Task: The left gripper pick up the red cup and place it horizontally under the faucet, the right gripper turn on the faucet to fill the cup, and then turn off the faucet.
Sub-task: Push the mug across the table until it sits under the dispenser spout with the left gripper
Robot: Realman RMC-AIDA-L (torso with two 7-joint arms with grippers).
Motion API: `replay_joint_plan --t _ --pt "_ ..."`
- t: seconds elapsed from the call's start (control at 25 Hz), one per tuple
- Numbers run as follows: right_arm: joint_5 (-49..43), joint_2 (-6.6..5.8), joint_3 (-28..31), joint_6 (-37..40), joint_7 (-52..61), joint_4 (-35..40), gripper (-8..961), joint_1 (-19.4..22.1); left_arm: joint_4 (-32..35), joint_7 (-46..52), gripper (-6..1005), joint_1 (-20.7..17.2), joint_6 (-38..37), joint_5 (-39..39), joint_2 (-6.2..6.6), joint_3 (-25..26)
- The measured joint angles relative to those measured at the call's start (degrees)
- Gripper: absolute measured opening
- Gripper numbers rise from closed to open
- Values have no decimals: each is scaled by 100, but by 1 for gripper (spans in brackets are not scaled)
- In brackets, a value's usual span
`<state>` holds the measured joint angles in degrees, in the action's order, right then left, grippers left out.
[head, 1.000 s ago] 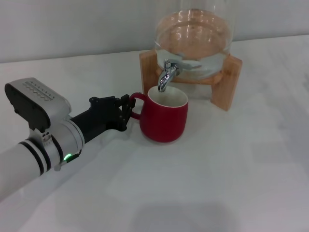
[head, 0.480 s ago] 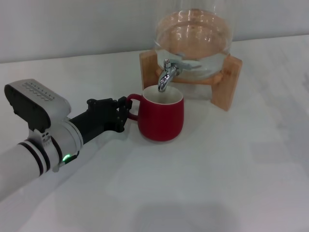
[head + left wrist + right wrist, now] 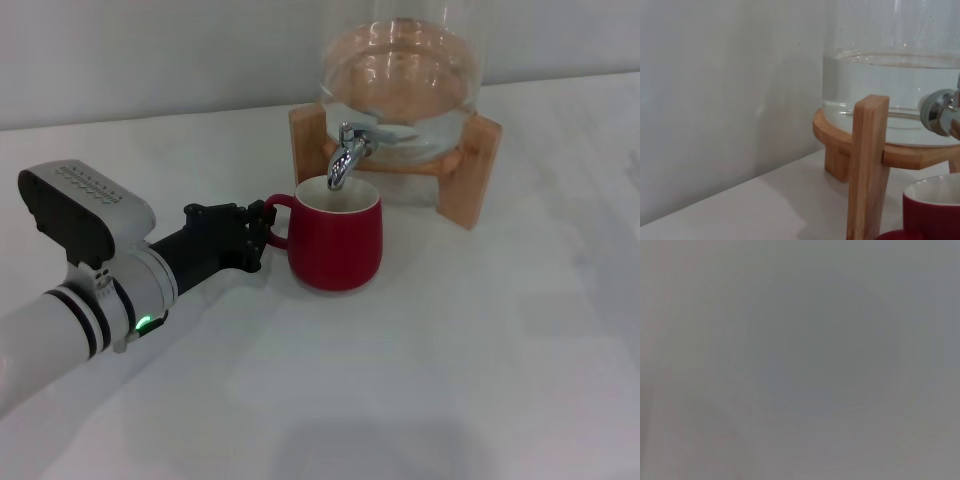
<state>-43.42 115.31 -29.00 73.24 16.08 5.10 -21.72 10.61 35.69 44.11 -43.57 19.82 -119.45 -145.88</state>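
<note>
- While the red cup [image 3: 336, 238] stands upright on the table [image 3: 420, 380] directly under the faucet [image 3: 345, 158], its mouth sits just below the spout.
- Left claw [image 3: 262, 226] pinches the cup's handle, on the cup's left side.

The left arm [image 3: 40, 335] is a white tube ringed by two black bands near the wrist, with a small green light [image 3: 143, 323] glowing beside them. A grey boxy module [image 3: 85, 210] sits on the wrist, its end face black and its top marked with a row of small dots. The left claw [image 3: 262, 226] is matt black, angular, two-fingered.
</note>
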Motion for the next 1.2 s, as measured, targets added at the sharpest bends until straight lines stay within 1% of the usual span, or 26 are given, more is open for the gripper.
replay_joint_plan --t 0.6,1.2 --pt "0 0 0 6 0 0 875 -50 11 -40 103 1 -10 -4 10 3" --pt "0 0 0 4 4 7 875 -79 12 -65 162 1 -63 -5 9 14"
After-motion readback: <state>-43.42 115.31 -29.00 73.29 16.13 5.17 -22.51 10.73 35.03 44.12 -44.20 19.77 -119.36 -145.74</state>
